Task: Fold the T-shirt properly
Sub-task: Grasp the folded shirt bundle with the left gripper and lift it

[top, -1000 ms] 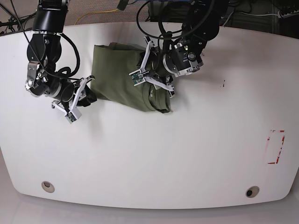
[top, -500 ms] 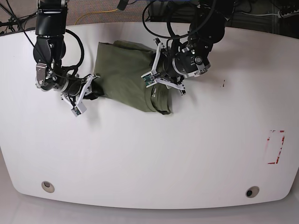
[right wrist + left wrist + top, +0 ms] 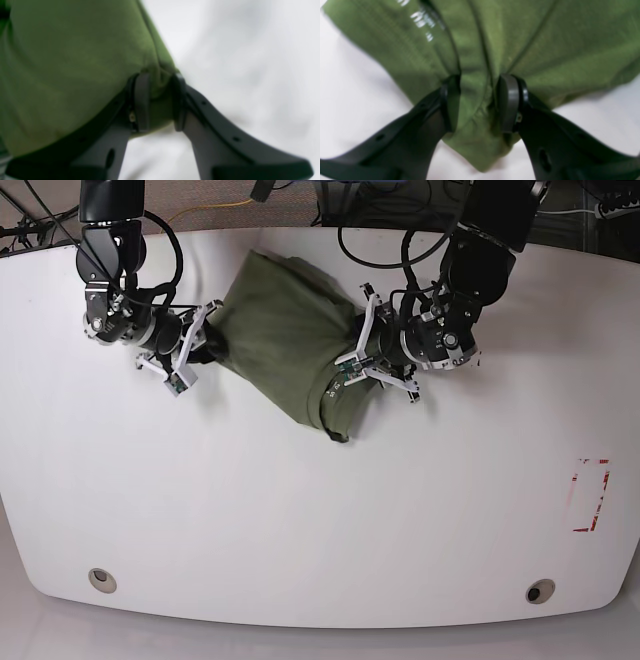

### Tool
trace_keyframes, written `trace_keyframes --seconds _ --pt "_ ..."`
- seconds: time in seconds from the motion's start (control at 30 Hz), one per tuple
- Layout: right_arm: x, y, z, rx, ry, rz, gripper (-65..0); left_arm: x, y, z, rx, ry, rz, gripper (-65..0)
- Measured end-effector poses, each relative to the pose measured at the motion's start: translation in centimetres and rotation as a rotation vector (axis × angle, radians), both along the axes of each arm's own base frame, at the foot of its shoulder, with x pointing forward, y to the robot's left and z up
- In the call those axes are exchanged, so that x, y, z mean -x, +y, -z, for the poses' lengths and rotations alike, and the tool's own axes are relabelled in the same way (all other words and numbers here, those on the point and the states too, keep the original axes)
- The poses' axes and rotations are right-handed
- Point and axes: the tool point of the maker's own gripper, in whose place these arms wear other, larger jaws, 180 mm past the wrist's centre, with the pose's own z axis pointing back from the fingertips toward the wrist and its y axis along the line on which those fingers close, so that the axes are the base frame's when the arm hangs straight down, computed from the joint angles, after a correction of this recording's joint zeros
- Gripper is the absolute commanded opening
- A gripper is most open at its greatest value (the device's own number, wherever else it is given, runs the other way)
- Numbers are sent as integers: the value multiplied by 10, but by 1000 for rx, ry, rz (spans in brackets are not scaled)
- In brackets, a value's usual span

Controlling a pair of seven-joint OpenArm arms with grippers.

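**Green shirt pinched from both sides**

The T-shirt (image 3: 285, 345) lies bunched on the far middle of the white table (image 3: 320, 510), strung between two arms; the left tool (image 3: 476, 102) has its jaws clamped on a gathered fold of the cloth, and the right tool (image 3: 157, 100) grips the shirt's edge at the other end, jaws narrow with fabric between them; a red-marked rectangle (image 3: 590, 495) sits near the table's edge, well apart from the shirt; cables (image 3: 215, 205) trail on the floor beyond the table; both wrist views are blurred, and faint pale lettering on the cloth cannot be read; the folded underside is hidden.
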Motion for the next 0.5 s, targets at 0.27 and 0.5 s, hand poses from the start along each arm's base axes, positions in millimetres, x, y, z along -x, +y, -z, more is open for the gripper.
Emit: trace_keyframes --seconds 0.27,0.5 --pt "27 36 -8 43 25 -123 -514 -40 30 -15 -105 -86 -13 -425" --pt "49 88 -15 -10 23 -244 -514 -76 38 -47 -130 -186 -34 -425"
